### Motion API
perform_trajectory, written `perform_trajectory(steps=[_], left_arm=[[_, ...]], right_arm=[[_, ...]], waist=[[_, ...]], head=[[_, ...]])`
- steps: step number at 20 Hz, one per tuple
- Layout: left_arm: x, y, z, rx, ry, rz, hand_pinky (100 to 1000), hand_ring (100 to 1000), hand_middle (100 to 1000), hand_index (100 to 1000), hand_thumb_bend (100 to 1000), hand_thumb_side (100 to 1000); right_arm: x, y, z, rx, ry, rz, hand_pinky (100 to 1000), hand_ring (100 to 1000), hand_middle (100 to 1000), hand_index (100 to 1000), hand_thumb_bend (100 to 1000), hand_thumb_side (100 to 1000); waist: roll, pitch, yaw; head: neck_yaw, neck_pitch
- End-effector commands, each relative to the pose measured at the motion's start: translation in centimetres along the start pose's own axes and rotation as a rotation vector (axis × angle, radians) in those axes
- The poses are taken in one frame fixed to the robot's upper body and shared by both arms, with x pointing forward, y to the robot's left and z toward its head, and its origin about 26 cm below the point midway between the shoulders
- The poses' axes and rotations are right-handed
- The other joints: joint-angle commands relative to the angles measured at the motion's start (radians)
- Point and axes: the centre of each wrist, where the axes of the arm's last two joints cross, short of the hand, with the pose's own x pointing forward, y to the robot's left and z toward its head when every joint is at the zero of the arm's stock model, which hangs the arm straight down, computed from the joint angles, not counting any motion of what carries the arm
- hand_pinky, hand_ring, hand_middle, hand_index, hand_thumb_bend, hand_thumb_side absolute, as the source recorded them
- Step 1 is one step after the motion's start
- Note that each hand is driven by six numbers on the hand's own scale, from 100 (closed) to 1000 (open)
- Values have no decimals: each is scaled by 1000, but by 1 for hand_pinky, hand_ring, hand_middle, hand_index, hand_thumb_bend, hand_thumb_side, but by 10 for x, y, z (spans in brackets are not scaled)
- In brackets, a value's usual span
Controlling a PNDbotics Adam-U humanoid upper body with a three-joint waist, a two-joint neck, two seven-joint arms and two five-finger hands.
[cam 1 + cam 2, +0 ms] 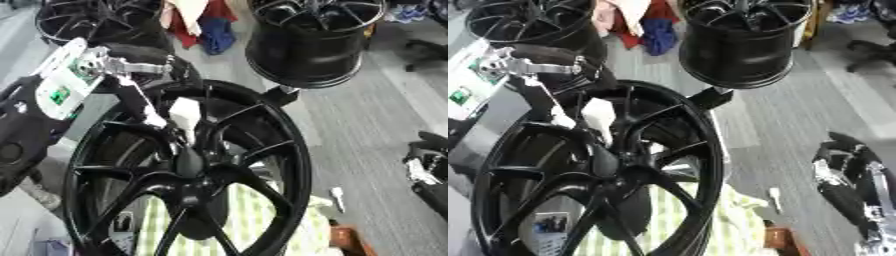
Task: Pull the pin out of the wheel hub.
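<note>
Three black wheel rims show: one large wheel hub [188,180] in front and two rims [315,40] behind, plus two white pins [185,116] and two robot hands [131,75].

Soft, even daylight, faint shadows, and mild blur throughout.

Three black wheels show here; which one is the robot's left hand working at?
The near, large wheel filling the foreground: the left hand reaches into its spokes by a white piece. The other two wheels sit beyond, untouched.
</note>
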Motion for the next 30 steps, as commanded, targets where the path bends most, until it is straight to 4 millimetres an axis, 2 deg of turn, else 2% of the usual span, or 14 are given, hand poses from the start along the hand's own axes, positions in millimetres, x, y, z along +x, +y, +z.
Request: perform_trajectory(steps=[1, 8, 12, 21, 25, 30], left_arm=[[-2, 10, 4, -130, -77, -128, 807, 776, 838, 898, 432, 335], [-5, 0, -1, -156, -73, -114, 771, 722, 776, 885, 405, 325], [-7, -4, -3, -165, -78, -105, 746, 679, 728, 847, 392, 325], [-7, -4, -2, -142, -100, -74, 660, 511, 504, 703, 271, 290], [-3, 6, 3, -95, -135, -62, 617, 460, 435, 638, 243, 261], [3, 34, 27, 13, -150, -65, 610, 453, 418, 612, 250, 262]], right_arm=[[5, -2, -5, 7, -23, 2, 687, 592, 658, 804, 100, 259], [4, -2, -4, 8, -22, 0, 686, 592, 657, 803, 100, 259], [4, -2, -5, 7, -22, 1, 686, 592, 657, 804, 100, 260], [4, -2, -4, 5, -20, 1, 686, 592, 657, 804, 100, 260], [3, -2, -4, 4, -18, 0, 686, 592, 658, 804, 100, 262], [2, -3, -4, 2, -16, 1, 686, 592, 658, 804, 100, 262]], waist=[[-4, -9, -3], [-3, -8, -8], [-3, -8, -9], [-2, -8, -8], [-2, -11, -4], [-2, -15, 1]], head=[[5, -8], [8, -7], [8, -8], [5, -5], [2, -5], [3, -7]])
